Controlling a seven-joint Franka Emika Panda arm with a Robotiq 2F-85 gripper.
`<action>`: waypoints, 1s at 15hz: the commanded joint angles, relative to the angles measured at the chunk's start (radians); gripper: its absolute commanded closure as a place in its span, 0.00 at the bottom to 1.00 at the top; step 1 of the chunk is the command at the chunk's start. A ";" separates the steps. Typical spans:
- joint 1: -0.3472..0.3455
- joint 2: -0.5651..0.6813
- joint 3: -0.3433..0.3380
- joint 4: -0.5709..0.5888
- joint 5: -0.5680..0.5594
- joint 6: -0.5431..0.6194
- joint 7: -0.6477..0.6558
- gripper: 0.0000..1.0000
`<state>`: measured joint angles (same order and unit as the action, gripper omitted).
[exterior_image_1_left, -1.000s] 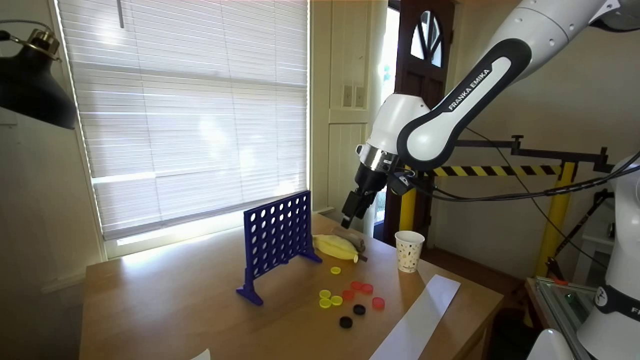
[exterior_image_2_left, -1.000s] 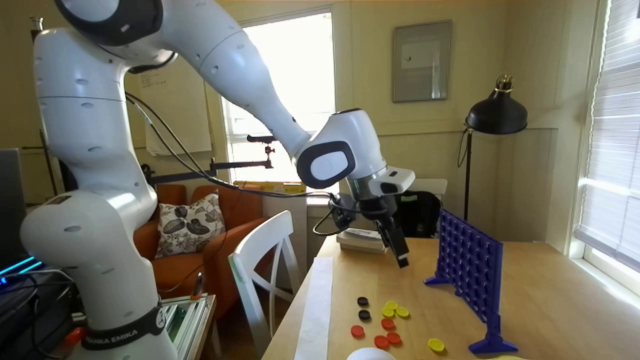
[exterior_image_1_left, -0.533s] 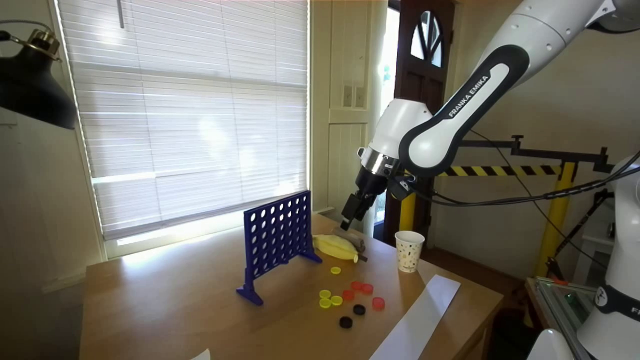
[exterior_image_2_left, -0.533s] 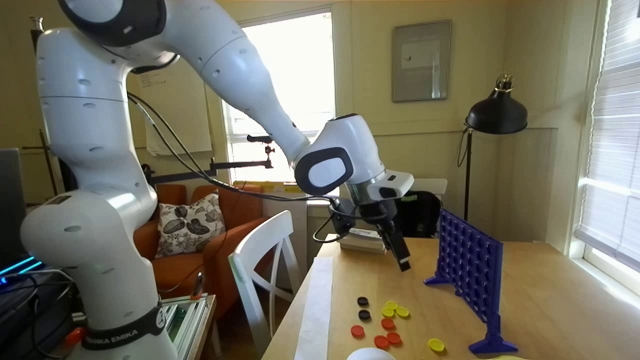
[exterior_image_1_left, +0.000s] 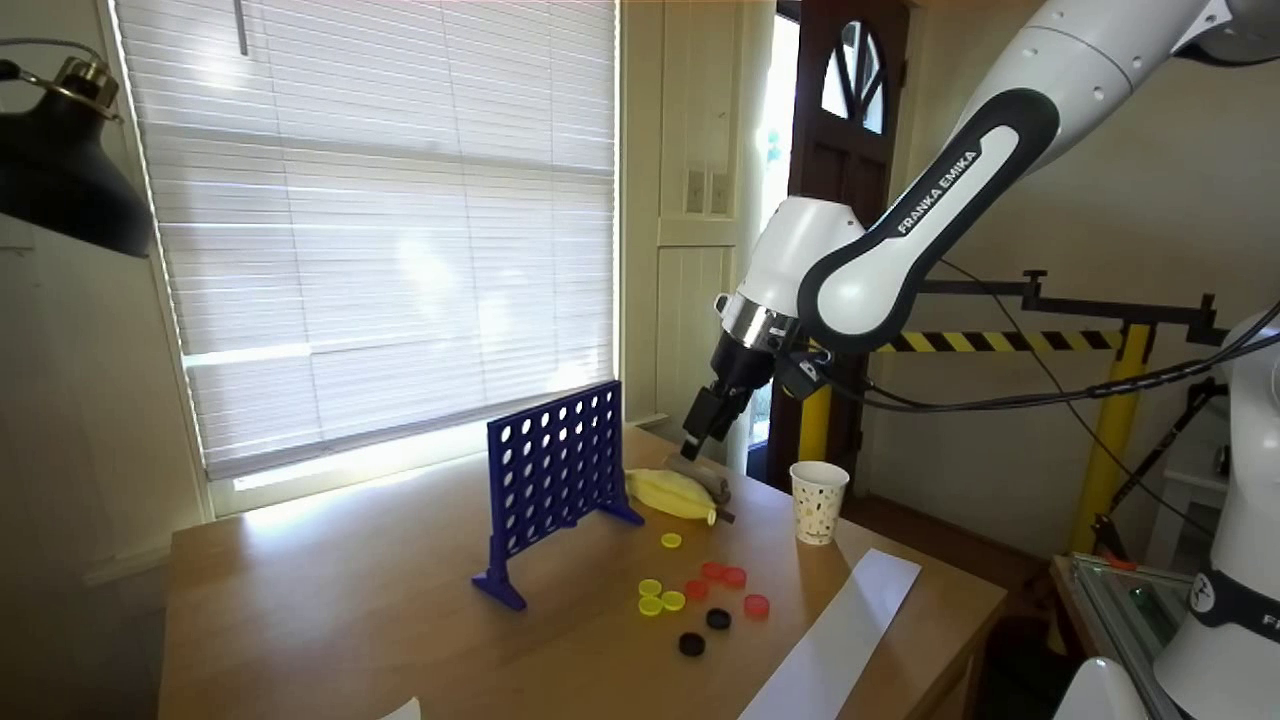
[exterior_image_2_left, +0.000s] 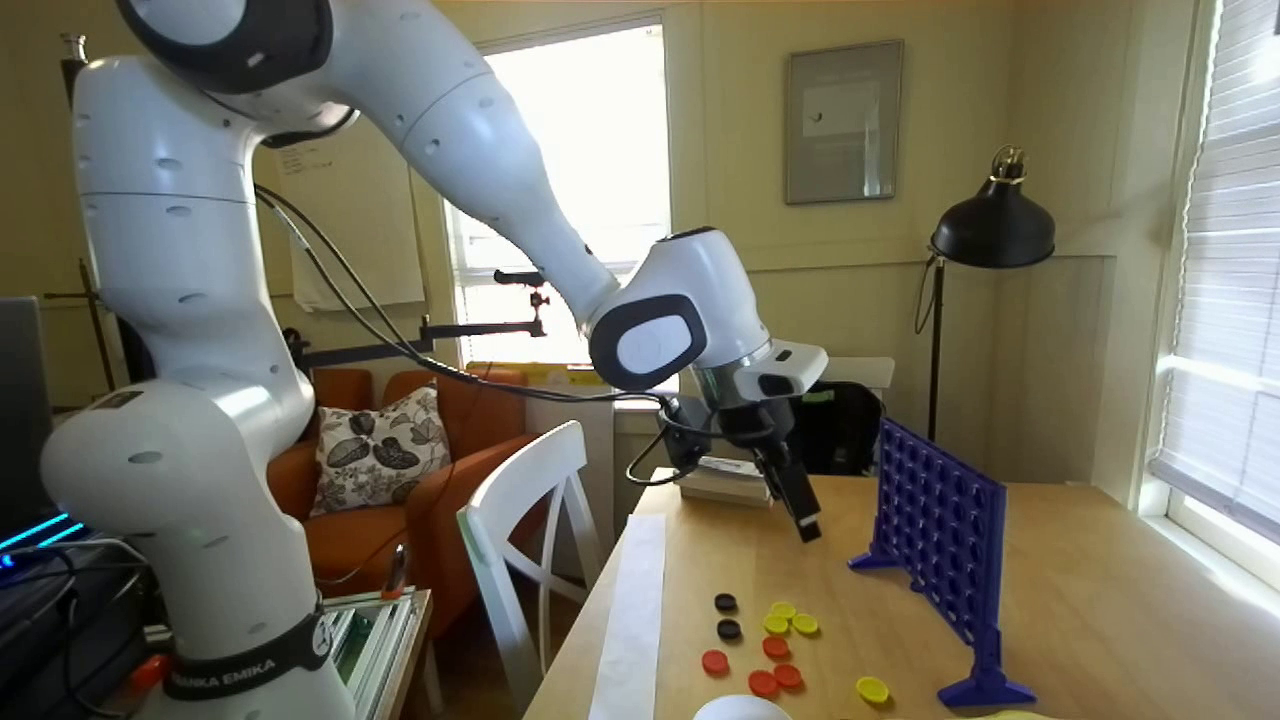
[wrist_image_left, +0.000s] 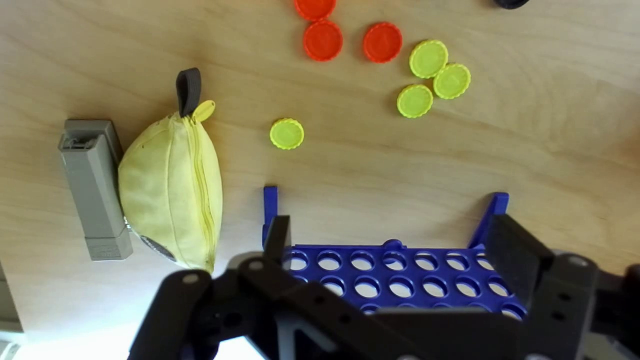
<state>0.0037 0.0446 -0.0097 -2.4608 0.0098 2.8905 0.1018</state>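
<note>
My gripper (wrist_image_left: 393, 235) is open, its black fingers (wrist_image_left: 517, 260) wide apart with nothing held. It hangs above the table in both exterior views, apart from everything. Between the fingers, the wrist view shows a blue upright grid (wrist_image_left: 381, 274) with round holes, standing on the table beyond them. A lone yellow disc (wrist_image_left: 286, 133) lies in front of the grid. Farther off are three yellow discs (wrist_image_left: 415, 101), several red discs (wrist_image_left: 382, 42) and black discs (exterior_image_2_left: 728, 630). A yellow banana-like zip pouch (wrist_image_left: 170, 190) rests against a grey block-shaped object (wrist_image_left: 97, 195). My gripper hides the grid's upper part.
A speckled paper cup (exterior_image_1_left: 818, 505) stands near the table edge, close to a long white strip (exterior_image_1_left: 840, 630). Books (exterior_image_2_left: 725, 482) are stacked at the table's far end in an exterior view. A white chair (exterior_image_2_left: 535, 480) is beside the table; a black lamp (exterior_image_2_left: 993, 228) stands behind.
From one second to half a second ago, the arm dipped slightly, lowering the gripper a little. Since then it looks still. The discs, grid and pouch have stayed in place.
</note>
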 joint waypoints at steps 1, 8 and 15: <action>-0.002 -0.001 0.001 0.001 0.004 -0.002 -0.005 0.00; -0.003 0.008 -0.013 0.001 -0.053 0.018 0.033 0.00; 0.007 0.065 -0.100 0.012 -0.326 0.158 0.185 0.00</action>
<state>0.0036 0.0736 -0.0901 -2.4605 -0.2716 3.0181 0.2325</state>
